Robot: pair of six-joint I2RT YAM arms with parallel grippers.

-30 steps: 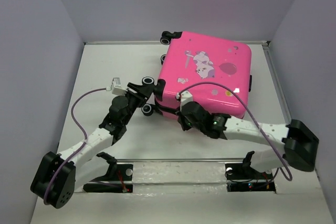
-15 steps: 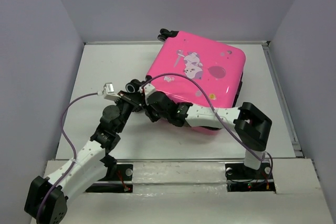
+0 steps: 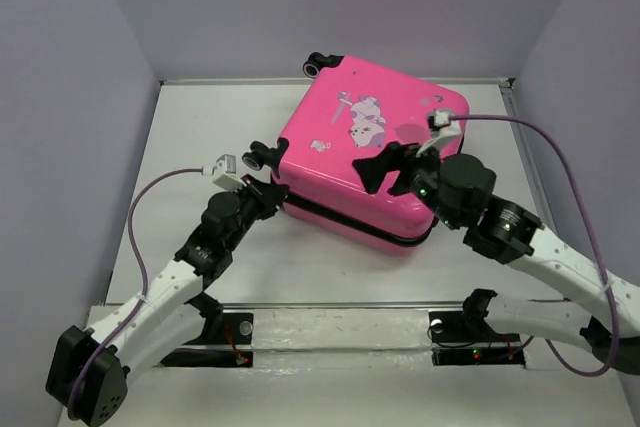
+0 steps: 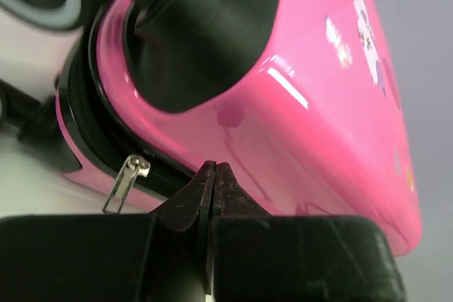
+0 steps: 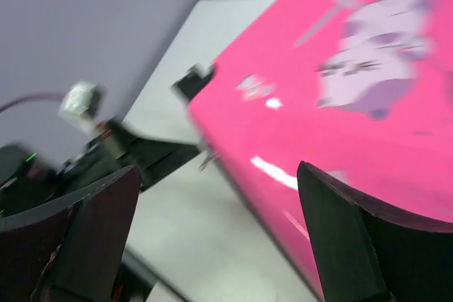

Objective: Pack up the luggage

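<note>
White table (image 3: 200, 127) holds one luggage (image 3: 320, 175), upper centre of frame, lying flat, shut. Hot-pink shell, rounded corners, cartoon animal print, black zip seam along near edge. Two wheels (image 3: 318, 64) showing (top-left and left corners). Right gripper (image 3: 385, 165) spread above lid. Left gripper (image 3: 274, 191) pressed together at lower-left corner, beside one silver zip pull (image 4: 126, 180), not pinching it.

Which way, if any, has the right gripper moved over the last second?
Yes. The right gripper moved mainly upward and now sits above the suitcase lid.
</note>
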